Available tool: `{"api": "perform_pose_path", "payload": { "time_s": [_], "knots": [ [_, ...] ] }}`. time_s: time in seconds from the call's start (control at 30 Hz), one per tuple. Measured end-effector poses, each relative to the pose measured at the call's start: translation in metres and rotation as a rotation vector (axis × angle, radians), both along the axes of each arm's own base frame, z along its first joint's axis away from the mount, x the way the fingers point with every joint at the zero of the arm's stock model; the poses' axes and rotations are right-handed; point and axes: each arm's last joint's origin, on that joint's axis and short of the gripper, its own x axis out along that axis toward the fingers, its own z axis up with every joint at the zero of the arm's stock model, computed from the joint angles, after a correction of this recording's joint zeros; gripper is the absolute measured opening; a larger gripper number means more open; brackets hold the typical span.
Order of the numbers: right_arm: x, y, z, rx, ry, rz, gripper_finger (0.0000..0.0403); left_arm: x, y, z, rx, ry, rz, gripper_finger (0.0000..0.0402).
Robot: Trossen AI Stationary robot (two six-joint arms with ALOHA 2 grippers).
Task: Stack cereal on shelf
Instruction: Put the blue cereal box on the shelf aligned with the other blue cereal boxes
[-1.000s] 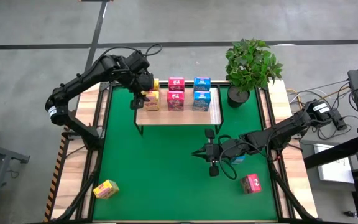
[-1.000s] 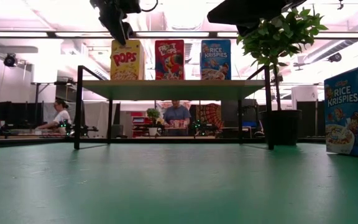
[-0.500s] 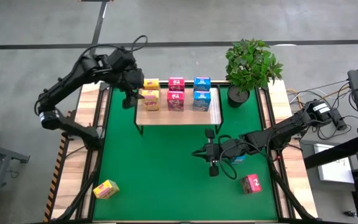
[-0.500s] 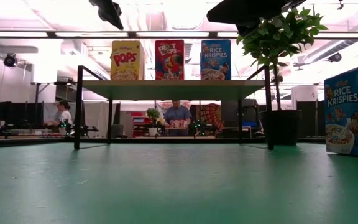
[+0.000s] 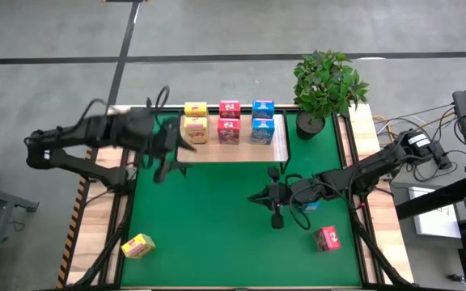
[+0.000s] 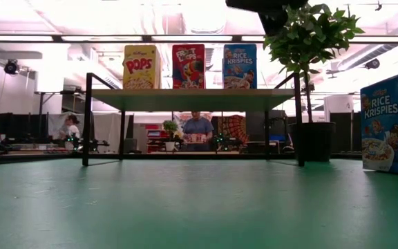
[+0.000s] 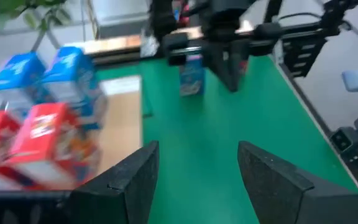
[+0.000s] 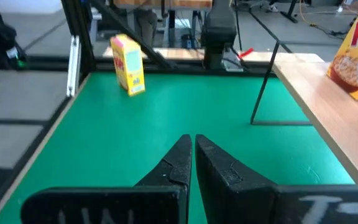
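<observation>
Green matting (image 5: 217, 218) covers the counter, and the light-wood shelf (image 5: 277, 149) stands at its 12 o'clock edge. Six cereal boxes sit on the board in two rows: yellow boxes (image 5: 194, 128) at the 9 o'clock end, pink-red boxes (image 5: 229, 129) in the middle, blue boxes (image 5: 262, 129) toward the white strip. From counter height only the front three show, upright, and the row behind them is hidden.

The left hand (image 5: 162, 162) hangs blurred just off the shelf's 9 o'clock end, above the mat; its own camera shows its fingers (image 7: 132, 183) spread apart with nothing between them. The right hand (image 5: 275, 217) hovers near the middle of the mat, at 6 o'clock from the shelf, its fingers (image 8: 179, 163) pressed together on nothing.

Three boxes lie off the shelf. A yellow box (image 5: 137, 246) sits near the 7 o'clock corner, a pink-red box (image 5: 327, 238) toward 4 o'clock. A blue box (image 6: 391, 123) fills the low view's 3 o'clock edge, partly cut off; from above it shows only in part, beneath the right arm.

A potted plant (image 5: 327, 85) stands at about 1 o'clock, beside the shelf's white strip. People (image 6: 197, 128) sit far behind the counter, small and hard to read.
</observation>
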Motion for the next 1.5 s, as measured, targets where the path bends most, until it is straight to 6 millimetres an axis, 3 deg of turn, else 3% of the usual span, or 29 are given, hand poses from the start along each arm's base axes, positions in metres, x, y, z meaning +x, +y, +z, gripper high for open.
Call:
{"api": "perform_pose_path", "payload": {
  "time_s": [0.27,0.47,0.73,0.87,1.0,1.1,1.27,1.5],
  "knots": [
    [0.006,0.002,0.026,0.102,0.026,-0.033,0.0012,0.001,-0.052,-0.046,0.012,-0.082,-0.032,0.0201],
    [0.007,0.002,0.048,0.194,0.136,-0.087,0.0012,0.002,-0.080,-0.080,-0.018,-0.107,-0.086,0.0201],
    [-0.012,-0.003,0.061,0.430,0.508,-0.328,0.0012,0.001,-0.094,-0.117,-0.091,-0.115,-0.090,0.0201],
    [-0.036,-0.007,0.053,0.587,0.868,-0.551,0.0012,0.002,-0.094,-0.123,-0.136,-0.144,-0.076,0.0201],
    [-0.059,-0.012,0.046,0.600,1.097,-0.799,0.0012,0.002,-0.095,-0.124,-0.143,-0.161,-0.077,0.0201],
    [-0.068,-0.015,0.043,0.588,1.138,-0.899,0.0012,0.002,-0.095,-0.125,-0.144,-0.162,-0.077,0.0201],
    [-0.070,-0.015,0.036,0.585,1.155,-0.925,0.0032,0.002,-0.095,-0.125,-0.133,-0.162,-0.081,0.0201],
    [-0.071,-0.013,0.034,0.609,1.141,-0.970,0.0137,0.002,-0.094,-0.127,-0.116,-0.160,-0.084,0.0201]
  ]
}}
